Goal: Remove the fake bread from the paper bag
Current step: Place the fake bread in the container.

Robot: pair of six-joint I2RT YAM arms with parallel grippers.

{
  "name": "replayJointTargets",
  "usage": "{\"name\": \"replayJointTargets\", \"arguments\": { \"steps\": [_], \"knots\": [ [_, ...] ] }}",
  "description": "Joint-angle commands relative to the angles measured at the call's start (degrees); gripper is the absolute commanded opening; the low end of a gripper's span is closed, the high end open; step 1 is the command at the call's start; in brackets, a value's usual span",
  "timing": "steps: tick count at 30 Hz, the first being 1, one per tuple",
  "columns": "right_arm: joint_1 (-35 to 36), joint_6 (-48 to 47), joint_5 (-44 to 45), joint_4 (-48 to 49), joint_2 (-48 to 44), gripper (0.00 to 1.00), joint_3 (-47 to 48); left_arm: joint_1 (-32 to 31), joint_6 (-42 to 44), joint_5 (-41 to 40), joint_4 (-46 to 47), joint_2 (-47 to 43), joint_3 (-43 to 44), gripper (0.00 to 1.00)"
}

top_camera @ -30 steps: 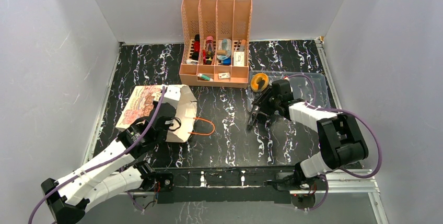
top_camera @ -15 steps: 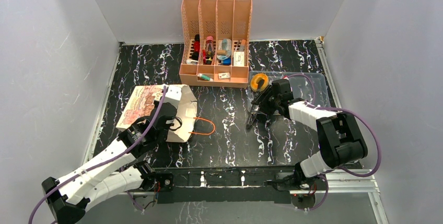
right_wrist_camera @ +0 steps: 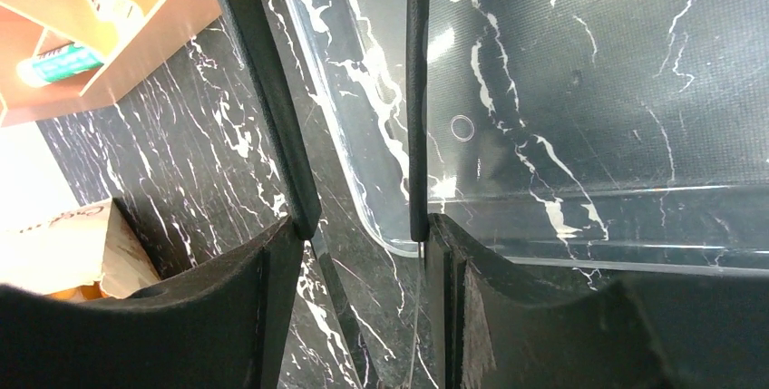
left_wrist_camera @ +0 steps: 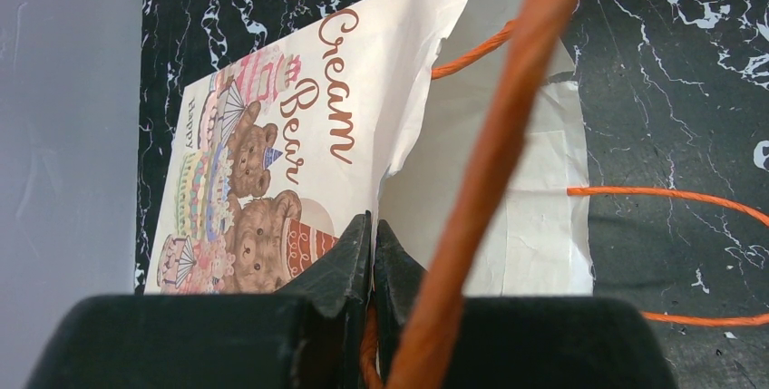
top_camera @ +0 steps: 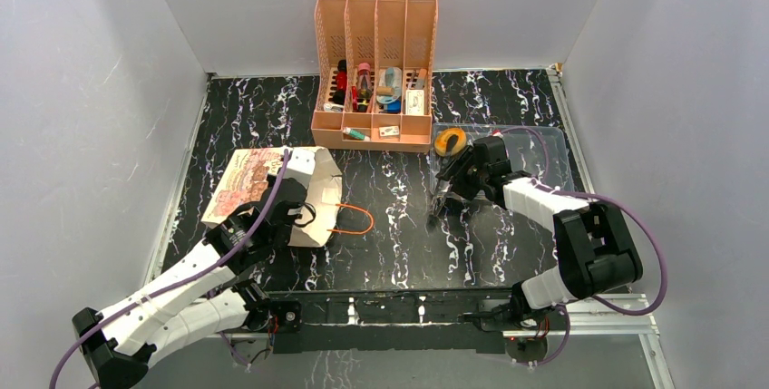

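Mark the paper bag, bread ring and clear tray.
paper bag [top_camera: 247, 182]: top view, printed face.
bread ring [top_camera: 457, 138]: top view, golden crust.
clear tray [top_camera: 560, 155]: top view, bare floor.

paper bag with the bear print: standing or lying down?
Lying down. The cream paper bag lies on its side on the black marble table, printed face up, mouth facing right, one orange cord handle on the tabletop.

Grey walls [top_camera: 91, 90] around black marbled table [top_camera: 399, 235].
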Motion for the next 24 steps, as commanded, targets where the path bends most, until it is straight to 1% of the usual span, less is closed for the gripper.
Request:
{"name": "replayJointTargets", "arguments": {
  "steps": [1, 9, 18, 24],
  "knots": [
    [-0.24, -0.92, -0.01, 1.29, -2.25, 0.48, -0.16, -0.02, -0.21, -0.51, -0.13, -0.36, 2.87, 0.00],
    [-0.24, -0.69, 0.15, 1.20, -4.17, 0.52, -2.72, -0.02, -0.49, -0.21, -0.03, 0.19, 3.20, 0.00],
    [-0.24, -0.41, 0.23, 1.04, -5.99, 0.52, -4.53, -0.02, -0.89, 0.06, -0.51, 0.20, 2.93, 0.00],
    [-0.24, -0.28, 0.27, 1.21, -7.92, 0.50, -6.07, 0.02, -0.90, 0.02, -0.62, 0.13, 2.77, 0.00]
  ]
}}
